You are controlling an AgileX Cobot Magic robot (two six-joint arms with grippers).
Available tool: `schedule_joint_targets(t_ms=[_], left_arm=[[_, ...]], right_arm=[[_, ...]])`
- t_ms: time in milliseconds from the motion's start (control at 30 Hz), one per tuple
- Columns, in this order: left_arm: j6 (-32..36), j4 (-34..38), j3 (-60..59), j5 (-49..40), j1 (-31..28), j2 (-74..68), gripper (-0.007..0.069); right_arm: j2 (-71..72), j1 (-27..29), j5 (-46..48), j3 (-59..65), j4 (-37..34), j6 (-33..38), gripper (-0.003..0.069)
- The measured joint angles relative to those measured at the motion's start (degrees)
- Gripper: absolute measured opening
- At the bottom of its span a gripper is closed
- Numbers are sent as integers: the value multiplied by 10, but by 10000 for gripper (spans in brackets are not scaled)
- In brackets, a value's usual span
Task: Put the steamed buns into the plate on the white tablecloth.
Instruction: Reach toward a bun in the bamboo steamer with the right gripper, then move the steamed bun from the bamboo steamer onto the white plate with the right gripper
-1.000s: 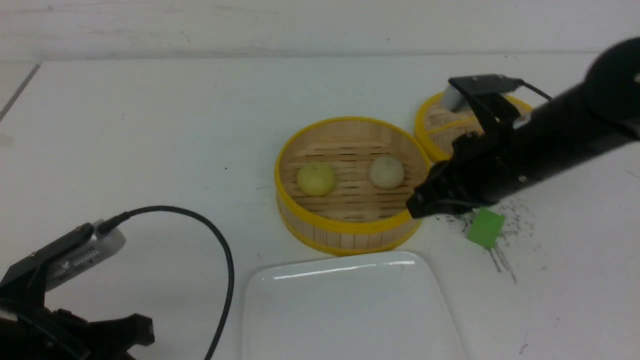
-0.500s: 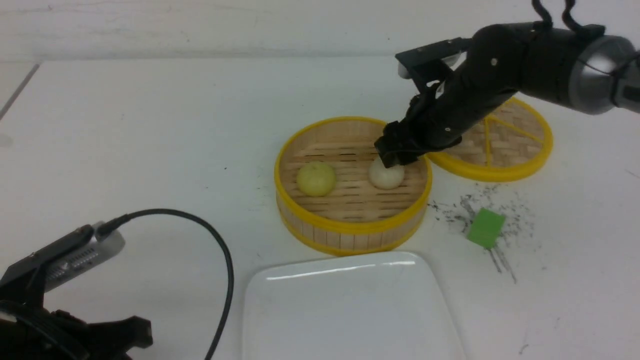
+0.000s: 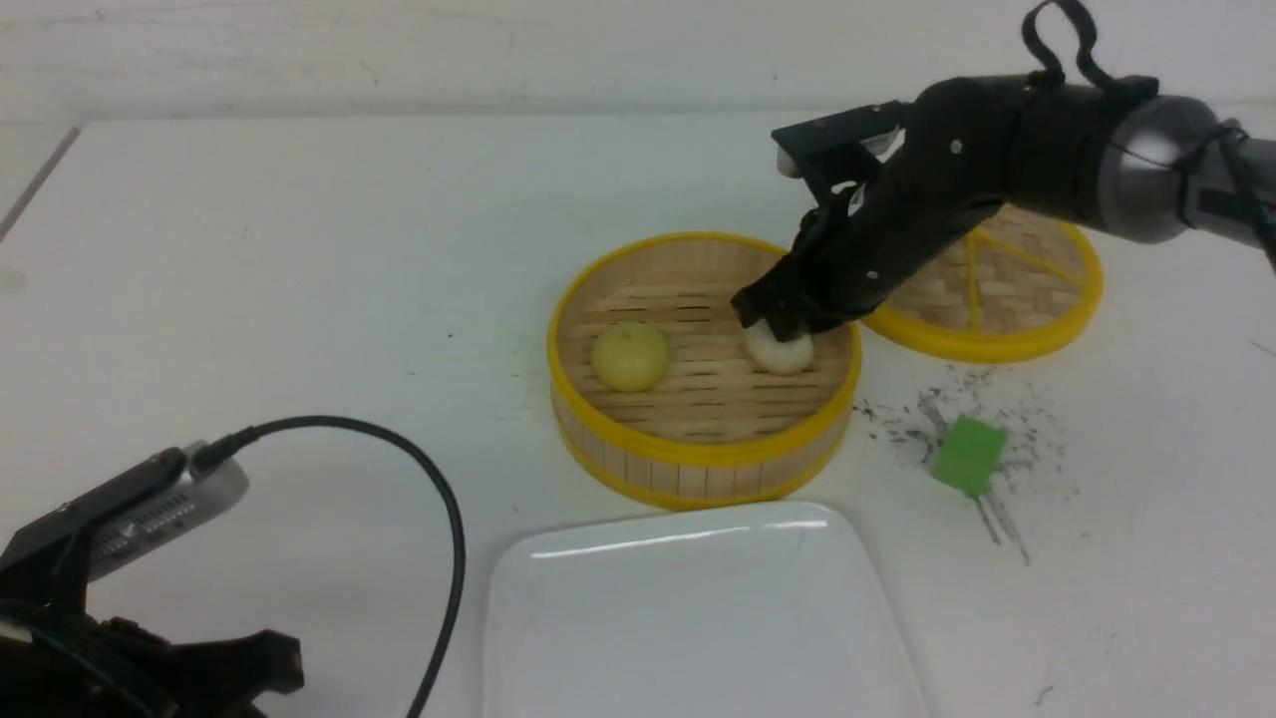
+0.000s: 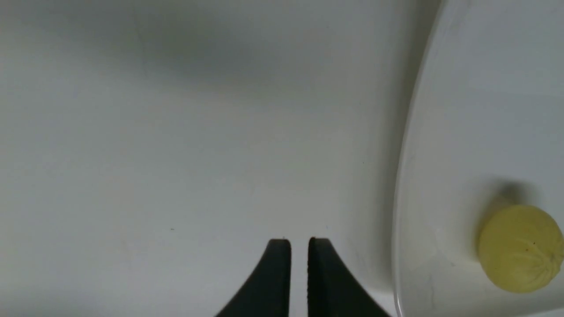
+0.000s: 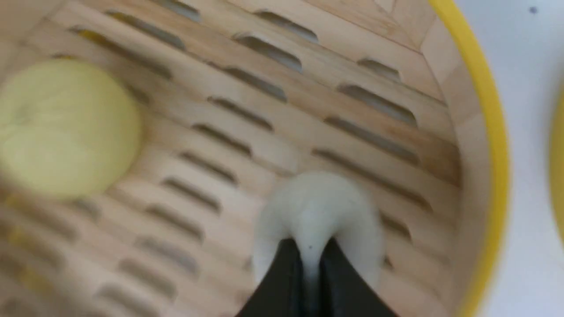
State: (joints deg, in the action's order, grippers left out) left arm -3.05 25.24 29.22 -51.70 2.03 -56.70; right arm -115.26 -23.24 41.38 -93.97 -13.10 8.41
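- The right arm's black fingers [image 3: 788, 311] reach down into the round bamboo steamer basket [image 3: 698, 457] with a yellow rim, at the centre of the front view.
- They are narrow, pinched on the top of the small, round off-white bun [image 3: 785, 353]. The right wrist view shows pale dough squeezed between the two tips [image 5: 282, 273].
- The off-white bun is at the right of the basket's slatted floor; I cannot tell whether it rests there or hangs just above.
- The pleated pale yellow bun [image 3: 630, 356] lies at the left of that floor, apart from the other.
- The left wrist view shows another bun: at its lower right, a pale yellow bun [image 4: 520, 248] lies on glossy white plate surface.
- The large glossy white rectangular plate [image 3: 698, 618] with rounded corners sits at lower centre, just in front of the basket, on the white tablecloth [image 3: 299, 249] covering the counter.
- The left fingers [image 4: 277, 273] stand nearly together with a slim gap, gripping nothing, beside the plate's edge.
- A woven bamboo lid [image 3: 1007, 299] lies flat at upper right, and a green cube [image 3: 967, 454] sits right of the basket among dark speckles.
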Motion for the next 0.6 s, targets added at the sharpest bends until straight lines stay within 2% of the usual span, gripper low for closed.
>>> schedule_joint_targets(t_ms=[200,300,333,433,533,600], left_arm=[[0,-4,0,0,0,0,94],[0,-4,0,0,0,0,99],[0,-4,0,0,0,0,103],[0,-4,0,1,0,0,108],[0,-4,0,2,0,0,109],[0,-4,0,4,0,0,110]], right_arm=[[129,-1,120,15,-15,0,21],[208,-12,159,79,-41,0,21],[247,-25,160,134,-53,0,21],[288,-53,132,236,-83,0,21],[305,-108,37,350,-111,0,23],[302,-123,7,375,-113,0,25]])
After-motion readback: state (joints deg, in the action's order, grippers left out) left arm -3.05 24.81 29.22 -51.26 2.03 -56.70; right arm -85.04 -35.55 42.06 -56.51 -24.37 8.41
